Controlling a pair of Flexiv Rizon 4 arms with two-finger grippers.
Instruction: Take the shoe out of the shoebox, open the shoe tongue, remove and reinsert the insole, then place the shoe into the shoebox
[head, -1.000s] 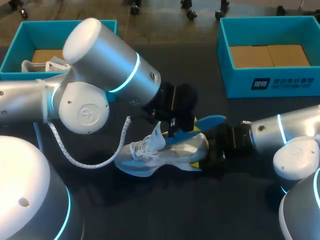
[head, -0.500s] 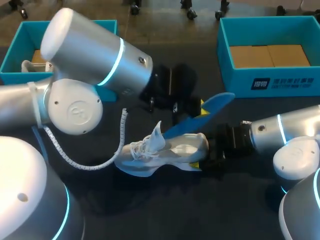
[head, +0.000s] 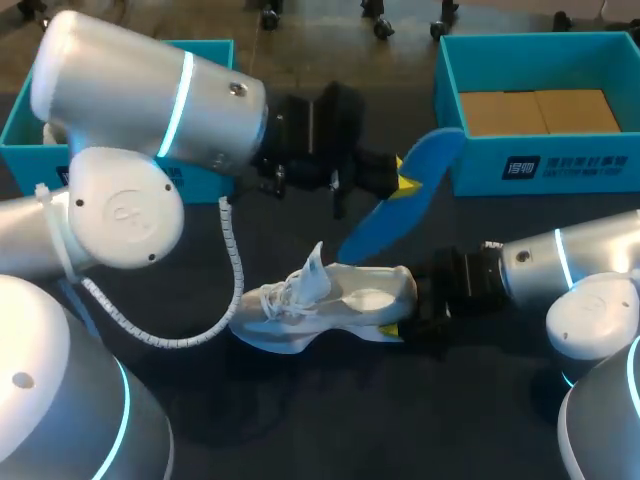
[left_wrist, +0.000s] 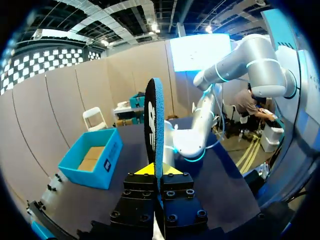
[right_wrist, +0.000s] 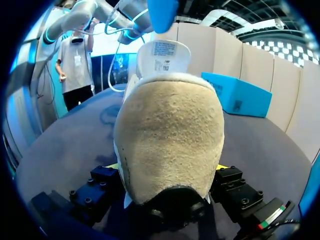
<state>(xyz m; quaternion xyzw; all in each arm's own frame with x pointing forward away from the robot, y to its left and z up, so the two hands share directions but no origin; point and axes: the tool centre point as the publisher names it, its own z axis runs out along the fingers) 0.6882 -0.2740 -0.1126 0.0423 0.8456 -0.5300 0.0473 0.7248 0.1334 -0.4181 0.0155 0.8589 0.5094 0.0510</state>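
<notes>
Left tool (head: 400, 183) pinching insole (head: 375, 228), fingers closed tight on it. Insole now lifted fully clear of shoe (head: 340, 298): removal done, reinsertion next. Right tool (head: 408, 312) clamps shoe, resting on worktop (head: 300, 420) below left tool.

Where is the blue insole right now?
In the head view, the blue insole is pinched in the left gripper, slanting up above the white shoe toward the right-hand teal shoebox.
</notes>
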